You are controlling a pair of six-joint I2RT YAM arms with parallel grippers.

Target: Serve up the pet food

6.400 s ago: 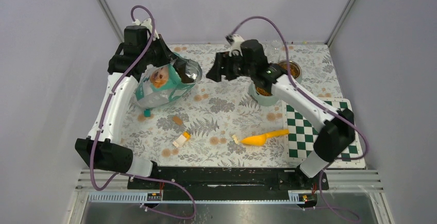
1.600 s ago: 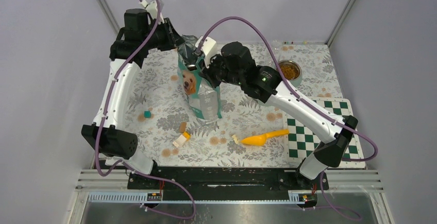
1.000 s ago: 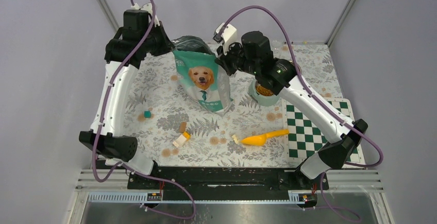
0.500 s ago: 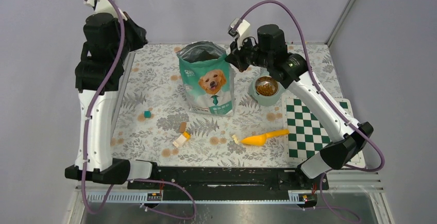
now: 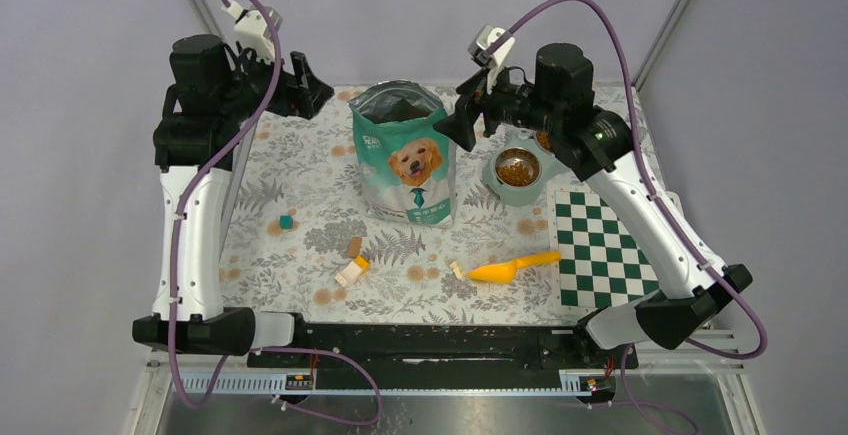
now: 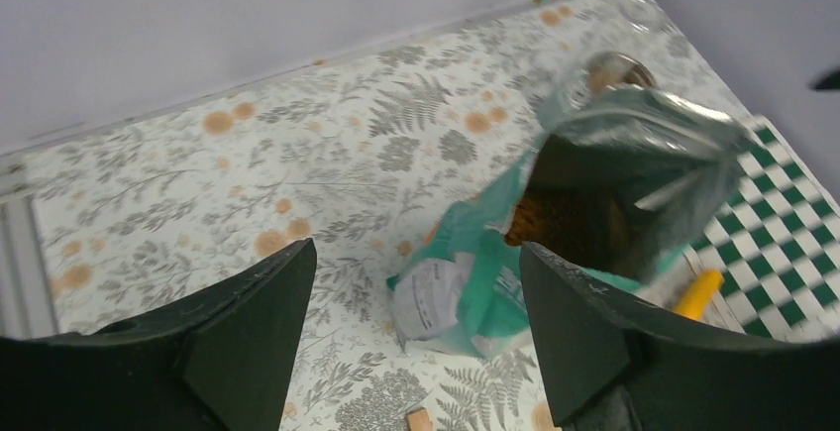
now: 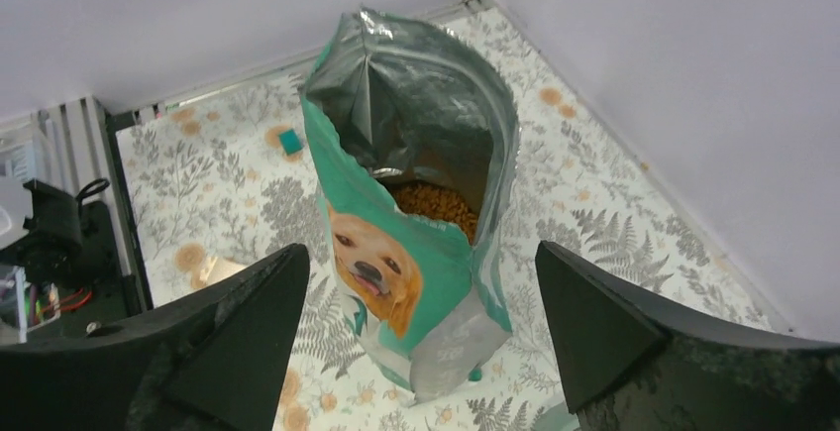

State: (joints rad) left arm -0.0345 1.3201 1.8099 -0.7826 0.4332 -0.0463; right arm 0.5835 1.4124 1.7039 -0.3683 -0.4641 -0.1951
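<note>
**kibblewatch:** Teal bag (image 5: 405, 160) is standing upright on its own at the far middle of the floral mat (image 5: 300, 180), with its top gaping open. The left gripper (image 6: 411, 258) is hanging off to the bag's left and the right gripper (image 7: 421, 253) is hovering just to its right. Both have their jaws spread wide and are gripping nothing at all.

**mat_lurker:** So where's the pet food sitting?

**kibblewatch:** Two spots. Most of the pet food (image 7: 436, 203) is showing down inside the open bag. A smaller heap is lying in the grey-green bowl (image 5: 505, 193) just right of the bag.

**mat_lurker:** Sounds done then?

**kibblewatch:** I'm guessing it's getting close, since the bowl is already holding kibble. I can't tell whether that's a full portion, though. The orange scoop (image 5: 510, 269) is lying untouched on the near side of the mat, well apart from both arms. If more is going in, I'm thinking either the scoop or the bag is what needs picking up. A few toy blocks (image 5: 350, 272) are sitting around the near left, not in anyone's way.
</note>
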